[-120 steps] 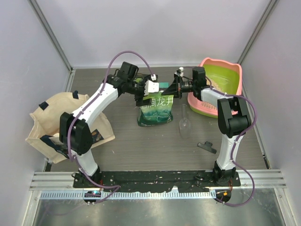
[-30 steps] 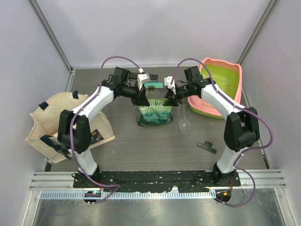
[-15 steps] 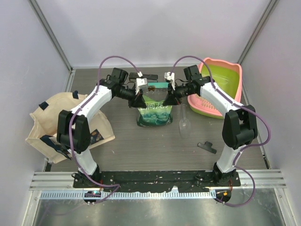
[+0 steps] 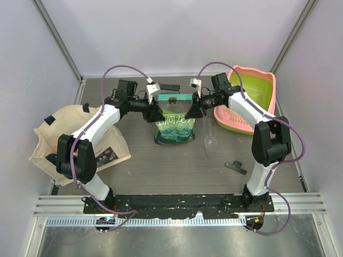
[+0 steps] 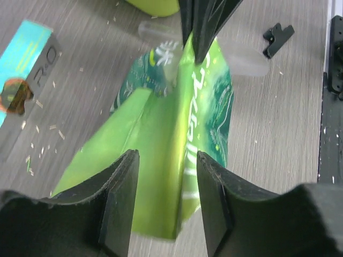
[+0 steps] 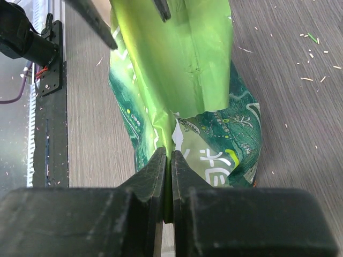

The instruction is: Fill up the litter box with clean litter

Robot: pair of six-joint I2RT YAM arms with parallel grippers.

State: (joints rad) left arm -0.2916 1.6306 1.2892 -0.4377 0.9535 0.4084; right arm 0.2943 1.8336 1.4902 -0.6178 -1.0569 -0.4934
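The green printed bag [image 4: 174,131] stands upright near the middle of the wood-grain table [image 4: 161,168], and both arms reach in to its top from either side. The right gripper [image 6: 167,155] is pinched tight on the bag's upper edge, with only a thin sliver of green film showing between its two black fingers [image 6: 147,176]. The left gripper [image 5: 167,166] stands with its jaws apart, and a folded panel of the bag's top lies in the gap between them (whether either pad actually touches the film cannot be told from the wrist view). The mouth of the bag is creased into a long fold running from one gripper toward the other, bright lime on the inside and dark green with pale characters on the outside; what the bag contains is hidden. The litter box [image 4: 238,69], pink at the rim and lime green in the basin, sits at the far right of the table, just beyond the right arm's forearm and apart from the bag. A clear plastic scoop [image 4: 210,140] lies on the table between the bag and the box, and a small black clip [image 4: 236,166] lies nearer the arm bases. A teal box [image 4: 181,98] rests flat just behind the bag, and a beige tote bag [image 4: 53,136] slumps at the left edge of the table
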